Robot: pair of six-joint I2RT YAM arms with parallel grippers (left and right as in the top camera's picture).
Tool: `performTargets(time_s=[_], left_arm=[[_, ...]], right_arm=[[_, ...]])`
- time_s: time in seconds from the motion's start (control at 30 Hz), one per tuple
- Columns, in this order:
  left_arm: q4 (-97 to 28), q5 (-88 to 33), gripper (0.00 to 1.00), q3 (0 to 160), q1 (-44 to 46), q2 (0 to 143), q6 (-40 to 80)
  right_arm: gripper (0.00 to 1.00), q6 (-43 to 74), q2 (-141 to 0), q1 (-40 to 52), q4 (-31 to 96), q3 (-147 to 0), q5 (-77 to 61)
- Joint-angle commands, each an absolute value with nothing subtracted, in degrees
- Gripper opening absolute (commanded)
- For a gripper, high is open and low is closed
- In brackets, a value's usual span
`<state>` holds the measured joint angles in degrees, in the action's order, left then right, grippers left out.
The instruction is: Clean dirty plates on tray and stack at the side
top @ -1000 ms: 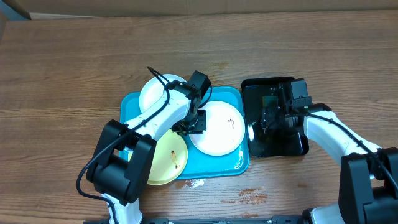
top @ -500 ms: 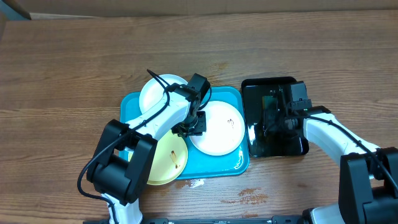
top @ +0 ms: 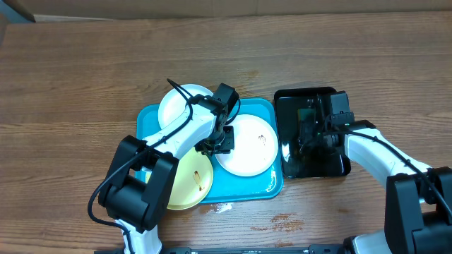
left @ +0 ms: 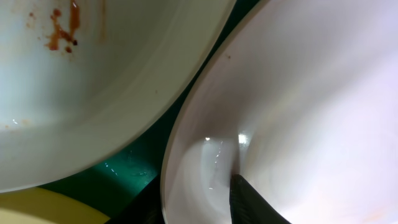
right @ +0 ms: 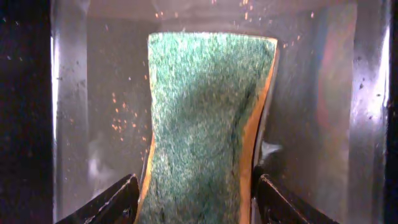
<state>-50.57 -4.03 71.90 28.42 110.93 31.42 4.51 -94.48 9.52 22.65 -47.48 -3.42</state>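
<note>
No legible text, label, brand, number or sign in any view: plates (top: 245, 147), tray (top: 272, 185), black tray (top: 339, 166), sponge (right: 199, 124), table (top: 85, 85) all unmarked.

A brown wooden table (top: 85, 77) with long wavy grain is spread beneath the left pincer (top: 222, 144) and the right pincer (top: 311, 132) and reaches well out on every side of them. Beyond the left pincer, past the table's far edge, a pale tan strip (top: 233, 7) is seen, with a dark corner piece (top: 14, 10) far to that pincer's left. Nearer than the left pincer, whitish smears (top: 222, 207) are marked on the wood. Nearer than the right pincer, pale scuffs (top: 286, 223) are shown. Soft, even light is cast, and only faint shadows are thrown.
</note>
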Motion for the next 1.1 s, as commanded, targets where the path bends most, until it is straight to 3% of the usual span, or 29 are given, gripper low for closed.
performTargets(time_s=[0.0,0.2,0.47,0.57,0.7,0.8,0.83,0.87,0.9,0.93,1.03,1.07], left_arm=[[-50.5,-4.0,0.36,71.3,28.6,111.4,32.2],[-50.2,-4.0,0.22,70.9,28.6,111.4,32.2],[-50.1,-4.1,0.22,70.9,28.6,111.4,32.2],[-50.1,-4.1,0.23,70.9,28.6,111.4,32.2],[-50.1,-4.1,0.24,70.9,28.6,111.4,32.2],[-50.1,-4.1,0.24,70.9,28.6,111.4,32.2],[-50.1,-4.1,0.24,70.9,28.6,111.4,32.2],[-50.1,-4.1,0.24,70.9,28.6,111.4,32.2],[-50.1,-4.1,0.27,70.9,28.6,111.4,32.2],[-50.1,-4.1,0.28,70.9,28.6,111.4,32.2],[-50.3,-4.1,0.34,70.9,28.6,111.4,32.2],[-50.3,-4.1,0.35,70.9,28.6,111.4,32.2]], right_arm=[[0.62,5.5,-94.3,9.9,22.3,-47.2,-2.6],[0.54,6.2,-94.3,9.9,22.9,-47.2,-2.6],[0.50,6.2,-94.3,9.9,26.1,-47.2,-2.5],[0.35,6.2,-94.3,9.9,26.6,-47.2,-2.4],[0.05,6.2,-94.3,9.9,26.6,-47.2,-2.4],[0.04,6.2,-94.2,9.9,26.7,-47.5,-2.4],[0.04,6.2,-94.2,9.9,26.8,-47.8,-2.4],[0.16,6.2,-94.0,9.9,27.8,-49.0,-2.4],[0.37,6.2,-93.8,9.9,29.0,-50.3,-2.5],[0.50,6.2,-93.7,9.9,30.2,-51.6,-2.6],[0.66,6.1,-93.6,9.9,32.0,-55.9,-2.6],[0.67,6.0,-93.6,9.9,30.9,-56.2,-2.6]])
